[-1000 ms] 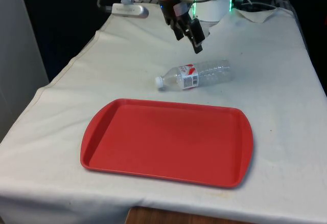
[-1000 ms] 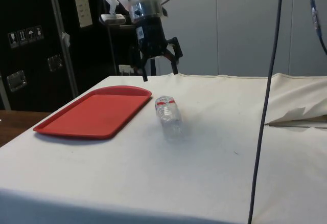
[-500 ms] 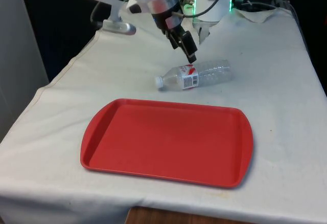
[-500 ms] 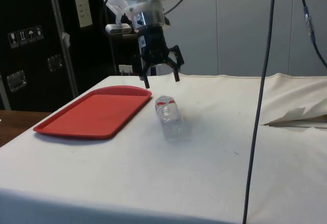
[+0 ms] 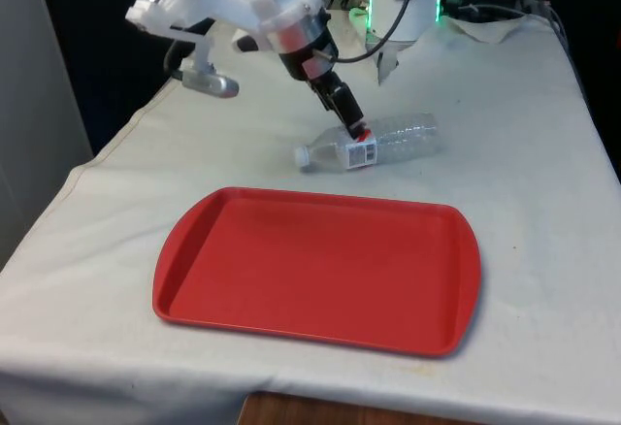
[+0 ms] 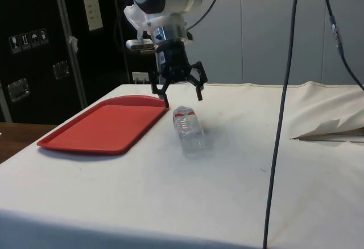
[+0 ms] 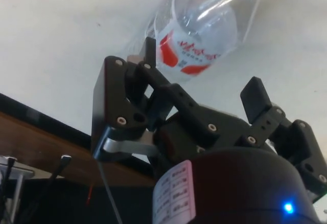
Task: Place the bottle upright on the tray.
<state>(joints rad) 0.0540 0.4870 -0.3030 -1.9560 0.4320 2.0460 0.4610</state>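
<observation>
We see the gripper (image 6: 182, 92) hanging just above the bottle (image 5: 370, 143), its two fingers spread wide and holding nothing. The bottle lies on its side on the white cloth (image 5: 524, 134), just beyond the far edge of the red tray (image 5: 320, 270), close to the tray but not touching it. In the front view its long axis runs nearly across the table, white cap (image 5: 303, 156) toward the front view's left and its clear base toward the front view's right. The gripper sits over the labelled section near the cap end rather than over the middle of the body. In the side view the open fingers straddle the width of the bottle (image 6: 189, 127), one tip on either side of it and still clear of the plastic; the wrist view shows the label (image 7: 193, 55) in the gap ahead of the fingers (image 7: 256, 98). We judge that the span is set crosswise to the long axis, so a straight descent should bring the fingers down around the body. The bottle looks empty and light, and we expect it could roll if one finger touches first.
</observation>
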